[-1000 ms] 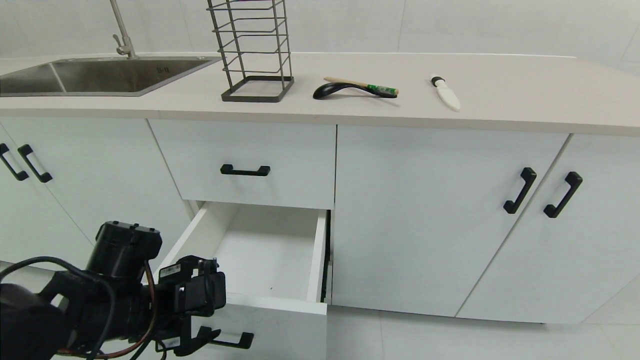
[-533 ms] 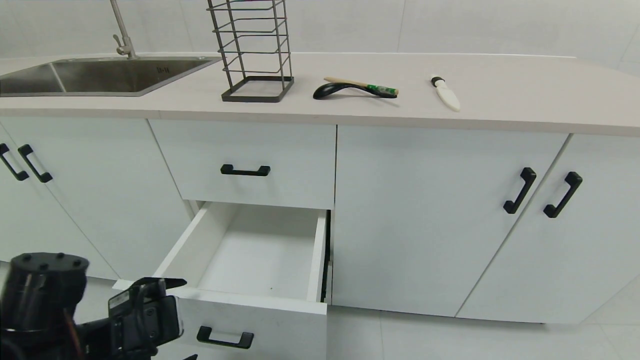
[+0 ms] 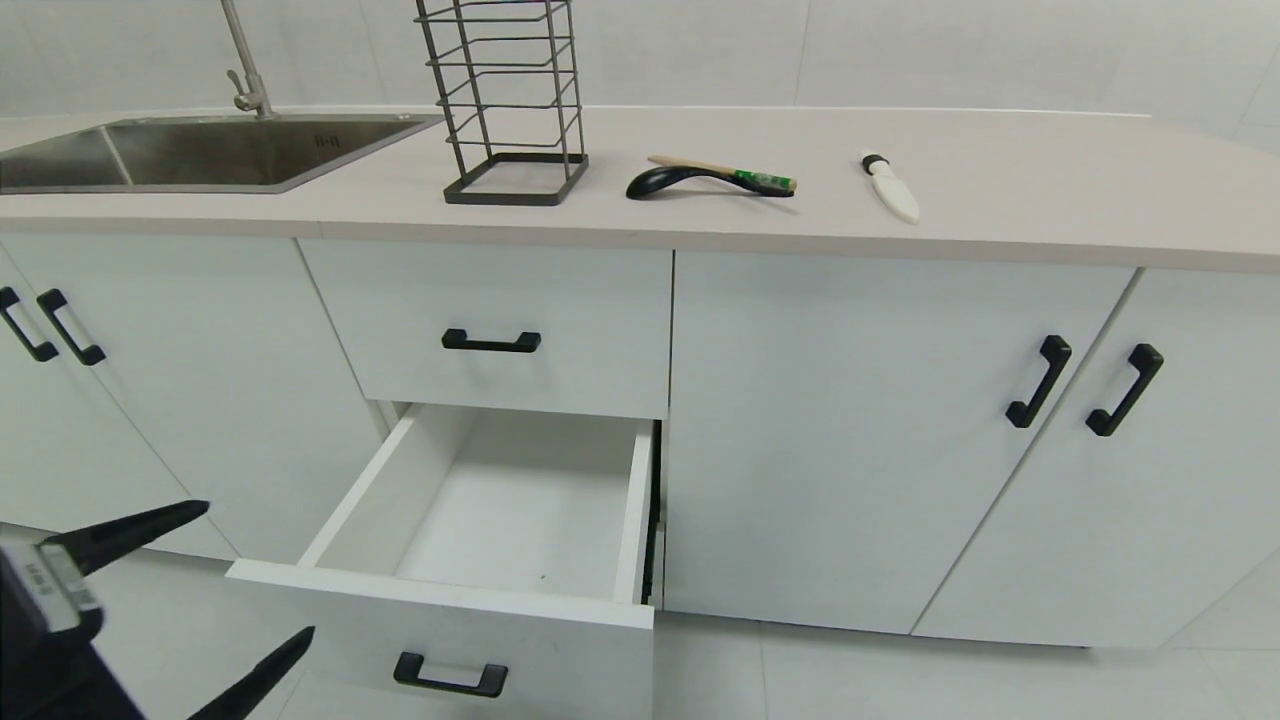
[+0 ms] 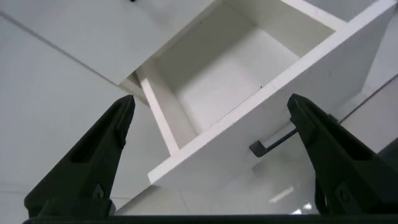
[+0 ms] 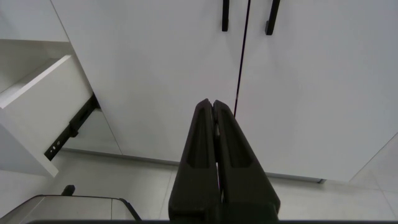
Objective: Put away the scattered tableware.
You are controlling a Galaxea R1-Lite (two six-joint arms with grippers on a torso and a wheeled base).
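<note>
We see left gripper (image 3: 190, 600) spread wide, empty, beside pulled-out drawer (image 3: 480, 505). Right gripper (image 5: 213, 107) pinched closed, empty. Black spoon (image 3: 665, 180), white knife (image 3: 892, 188) on counter (image 3: 1050, 190).

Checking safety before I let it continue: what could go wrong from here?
The lower drawer juts out, and the open left gripper hangs just beside its front corner; lifting toward the counter could clip it. The black spoon seems to overlap the wooden-handled utensil, so grasping one may drag the other.
</note>
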